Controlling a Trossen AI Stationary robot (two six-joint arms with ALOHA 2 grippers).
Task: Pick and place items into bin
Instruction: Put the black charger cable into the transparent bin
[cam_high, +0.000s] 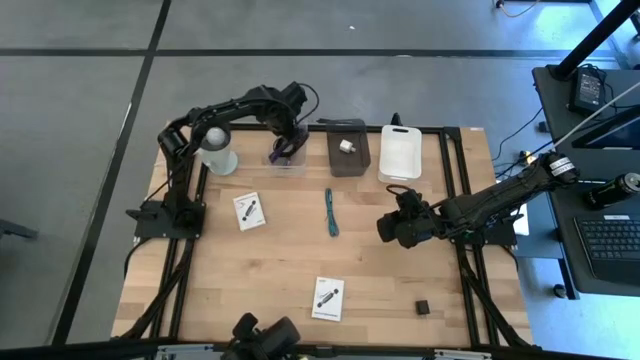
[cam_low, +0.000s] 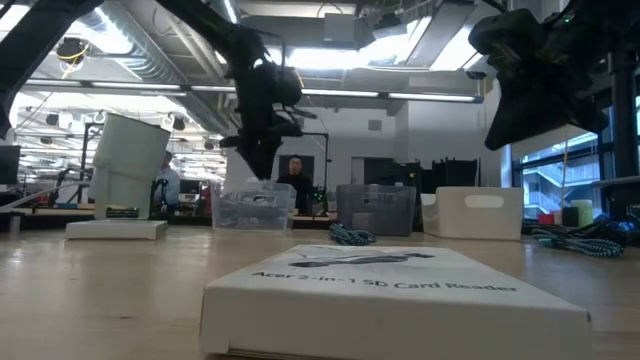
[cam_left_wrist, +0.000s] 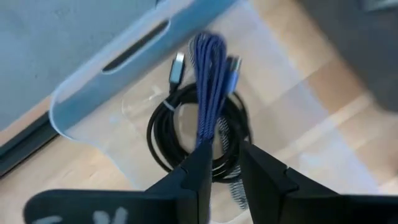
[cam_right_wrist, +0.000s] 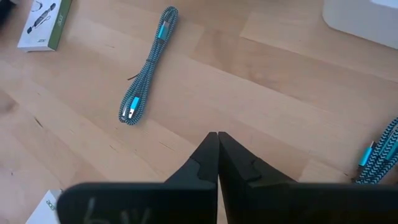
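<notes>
While over the bin: left gripper (cam_left_wrist: 222, 163) has let go of the purple cable (cam_left_wrist: 208, 81), which lies inside.
Clear bin (cam_high: 287, 157): table's 12 o'clock, black coiled cable (cam_left_wrist: 163, 134) already in it.
Right gripper (cam_right_wrist: 217, 152): fingers together, empty, waiting at 3 o'clock.
Teal cable (cam_high: 331, 212): table centre, likely next.

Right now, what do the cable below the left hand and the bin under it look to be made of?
The purple cable, released by the left hand, looks fabric-braided, with a woven matte sheath and metal plug ends. The clear bin beneath it looks like glossy see-through plastic: the wood shows through its walls. The black coiled cable inside it seems smooth rubber or plastic.
</notes>
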